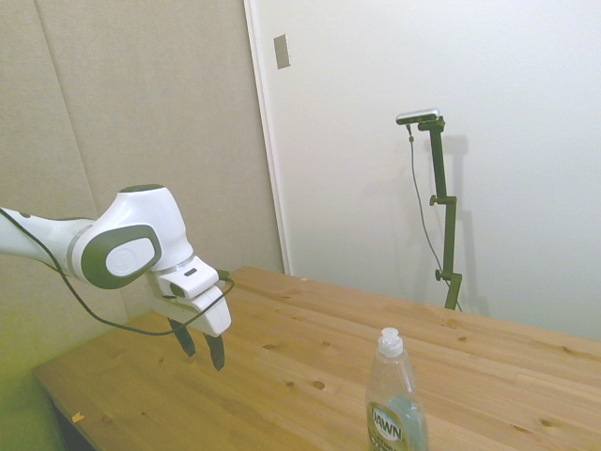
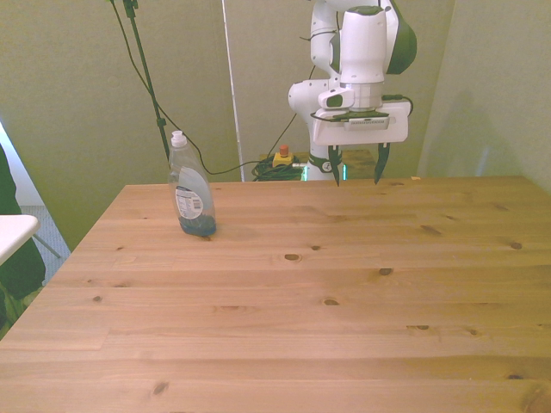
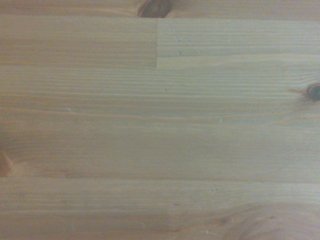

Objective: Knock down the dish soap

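From my station I see the white arm's pincer (image 2: 355,176) hanging above the far part of the wooden plank worktop (image 2: 344,292), its two dark fingers (image 2: 336,168) pointing down and spread apart with nothing between them. In the side view the pincer (image 1: 203,351) hovers over the boards without touching them. The dish soap, a small clear plastic bottle with a white push-pull cap, tapered neck, bluish liquid and a blue label (image 2: 189,188), stands upright on the worktop toward the front view's left, well apart from the pincer. In the side view the same bottle (image 1: 395,399) stands at the lower edge of the picture, its label reading "AWN" on the part I can see, its base cut off by the frame. The wrist view gives me only pale wood grain (image 3: 160,130) with a few dark knots, slightly soft in focus.
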`<move>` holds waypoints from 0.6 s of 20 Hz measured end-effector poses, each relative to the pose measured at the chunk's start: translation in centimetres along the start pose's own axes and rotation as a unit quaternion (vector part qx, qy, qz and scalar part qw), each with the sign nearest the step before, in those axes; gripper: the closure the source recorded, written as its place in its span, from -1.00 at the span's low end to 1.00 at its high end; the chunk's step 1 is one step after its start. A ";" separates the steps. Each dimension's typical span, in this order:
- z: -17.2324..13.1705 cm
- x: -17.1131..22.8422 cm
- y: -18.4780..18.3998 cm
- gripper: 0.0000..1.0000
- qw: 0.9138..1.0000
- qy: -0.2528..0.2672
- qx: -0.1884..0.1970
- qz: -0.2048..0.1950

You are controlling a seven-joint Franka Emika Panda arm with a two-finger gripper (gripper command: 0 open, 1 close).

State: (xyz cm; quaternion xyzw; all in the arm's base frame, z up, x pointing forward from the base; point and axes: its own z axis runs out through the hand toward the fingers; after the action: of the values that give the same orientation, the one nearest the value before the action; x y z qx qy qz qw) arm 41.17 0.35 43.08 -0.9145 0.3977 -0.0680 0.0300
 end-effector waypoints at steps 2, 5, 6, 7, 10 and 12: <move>0.0 0.1 0.0 -1.00 1.000 0.002 -0.001 0.000; -0.4 1.7 1.3 1.00 1.000 0.010 -0.001 0.009; -0.6 2.5 2.0 1.00 1.000 0.011 0.001 0.015; -0.9 3.4 2.8 1.00 1.000 0.013 0.004 0.020; -1.5 6.0 5.2 1.00 0.999 0.019 0.005 0.039; -1.5 7.2 6.5 1.00 0.999 0.023 -0.003 0.046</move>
State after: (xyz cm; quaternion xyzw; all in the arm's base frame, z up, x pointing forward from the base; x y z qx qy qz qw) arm 41.13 -9.37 44.54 -0.8935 0.4401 -0.0865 0.0213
